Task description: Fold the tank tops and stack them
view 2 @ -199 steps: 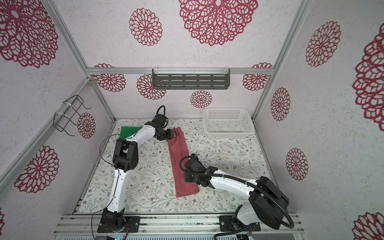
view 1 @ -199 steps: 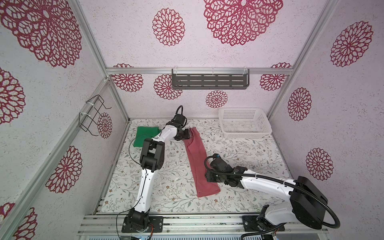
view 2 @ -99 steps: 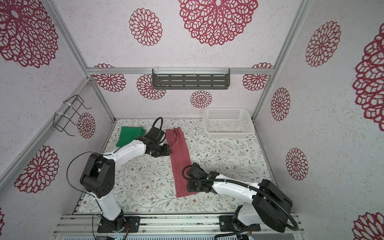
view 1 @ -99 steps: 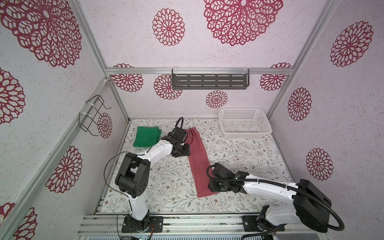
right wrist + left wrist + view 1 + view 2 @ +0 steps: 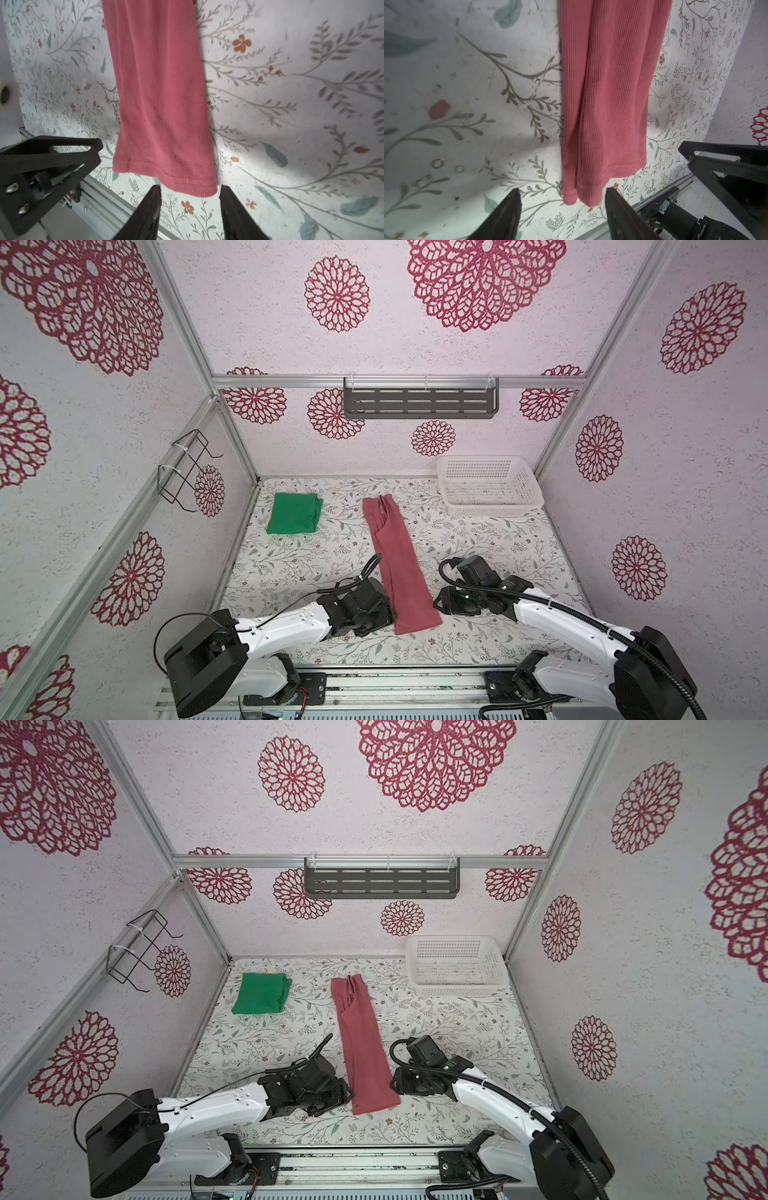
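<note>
So I hold the left gripper (image 5: pixel 563 190) and right gripper (image 5: pixel 190 187), jaws parted and empty, at the near hem corners of the pinkish-red tank top (image 5: pixel 395 564), ready to fold it.

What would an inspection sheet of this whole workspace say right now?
Surface: floral-patterned table, nothing spilled.
Job's things: bright green cloth tank top, folded, far left; pinkish-red ribbed cloth tank top, long narrow strip, centre.
Clutter: white perforated plastic basket, empty, far right.
End effectors: left end effector and right end effector open, at the strip's near hem corners.
Cables: black looped cables at both wrists.
Surroundings: dark slotted wall shelf, black wire rack.
</note>
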